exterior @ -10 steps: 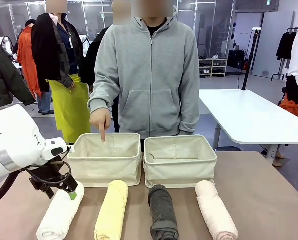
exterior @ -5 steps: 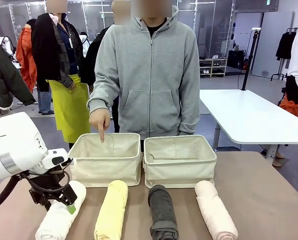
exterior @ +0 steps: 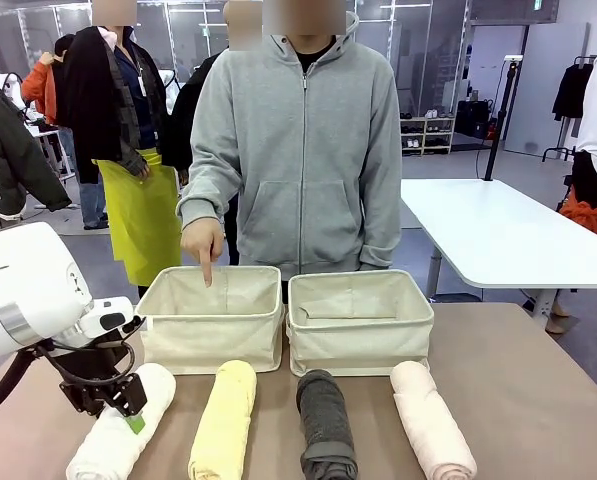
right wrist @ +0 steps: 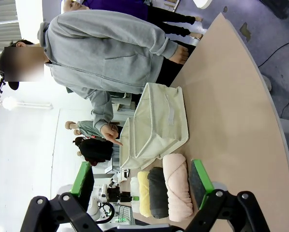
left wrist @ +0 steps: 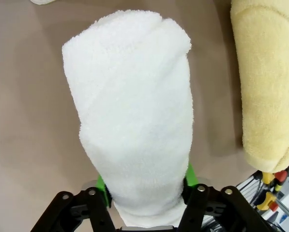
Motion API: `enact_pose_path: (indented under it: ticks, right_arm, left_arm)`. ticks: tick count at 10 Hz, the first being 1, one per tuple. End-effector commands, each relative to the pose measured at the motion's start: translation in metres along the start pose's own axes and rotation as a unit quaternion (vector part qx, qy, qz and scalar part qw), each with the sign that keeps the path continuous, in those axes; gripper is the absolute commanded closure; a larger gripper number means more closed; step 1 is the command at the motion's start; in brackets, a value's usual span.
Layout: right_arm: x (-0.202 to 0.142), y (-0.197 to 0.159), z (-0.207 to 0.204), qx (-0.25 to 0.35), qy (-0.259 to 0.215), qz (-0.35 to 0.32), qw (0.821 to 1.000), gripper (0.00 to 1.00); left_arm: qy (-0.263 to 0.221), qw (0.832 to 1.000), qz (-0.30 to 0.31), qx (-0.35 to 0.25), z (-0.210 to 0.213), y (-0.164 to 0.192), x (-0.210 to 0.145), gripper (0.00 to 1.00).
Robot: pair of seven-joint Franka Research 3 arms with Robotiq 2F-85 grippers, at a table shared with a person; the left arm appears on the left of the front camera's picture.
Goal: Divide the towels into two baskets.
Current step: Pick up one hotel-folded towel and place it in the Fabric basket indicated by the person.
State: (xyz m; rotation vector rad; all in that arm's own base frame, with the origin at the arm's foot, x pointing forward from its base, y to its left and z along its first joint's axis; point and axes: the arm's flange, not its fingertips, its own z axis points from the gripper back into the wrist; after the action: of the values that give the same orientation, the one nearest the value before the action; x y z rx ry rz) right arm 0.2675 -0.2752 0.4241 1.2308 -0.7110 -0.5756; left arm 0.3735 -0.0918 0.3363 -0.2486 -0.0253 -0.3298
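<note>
White towel: you are looking at a thick terry roll, the white towel [left wrist: 134,106], lying on the table [exterior: 538,400] at the left end of the row, beside the yellow towel [exterior: 225,420], charcoal towel [exterior: 324,420] and pink towel [exterior: 431,420].
Left hand: your left hand [left wrist: 145,186] is squeezing the white towel between its green pads.
Right hand: your right hand [right wrist: 142,176] is standing wide apart, carrying nothing.
Baskets: the person's hand [exterior: 204,245] is pointing into the left basket [exterior: 213,335]; the right basket [exterior: 358,345] is touching it.
Change: a second ago your left hand was spread over the roll's far end; it is now sitting lower, mid-roll.
</note>
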Motion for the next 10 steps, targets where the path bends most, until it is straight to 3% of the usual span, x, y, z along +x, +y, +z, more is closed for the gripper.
enact_pose_path:
  ticks: [1, 2, 3, 5, 10]
  right_arm:
    - [-0.001, 0.002, 0.001, 0.009, -0.004, 0.004, 1.000, 0.00]
    - [-0.001, 0.002, 0.001, 0.009, -0.004, 0.004, 1.000, 0.00]
    - [-0.001, 0.002, 0.001, 0.009, -0.004, 0.004, 1.000, 0.00]
    - [-0.001, 0.002, 0.001, 0.009, -0.004, 0.004, 1.000, 0.00]
    - [-0.001, 0.002, 0.001, 0.009, -0.004, 0.004, 1.000, 0.00]
  left_arm:
    - [-0.009, 1.000, -0.004, -0.005, -0.015, -0.003, -0.058, 0.60]
    - [-0.012, 1.000, -0.003, -0.007, -0.013, -0.003, -0.058, 0.75]
    - [-0.016, 1.000, -0.005, -0.018, -0.006, -0.005, -0.058, 0.53]
    - [-0.019, 0.998, -0.037, -0.044, 0.035, -0.016, -0.059, 0.53]
    - [-0.078, 0.991, -0.096, -0.039, 0.136, -0.038, -0.059, 0.53]
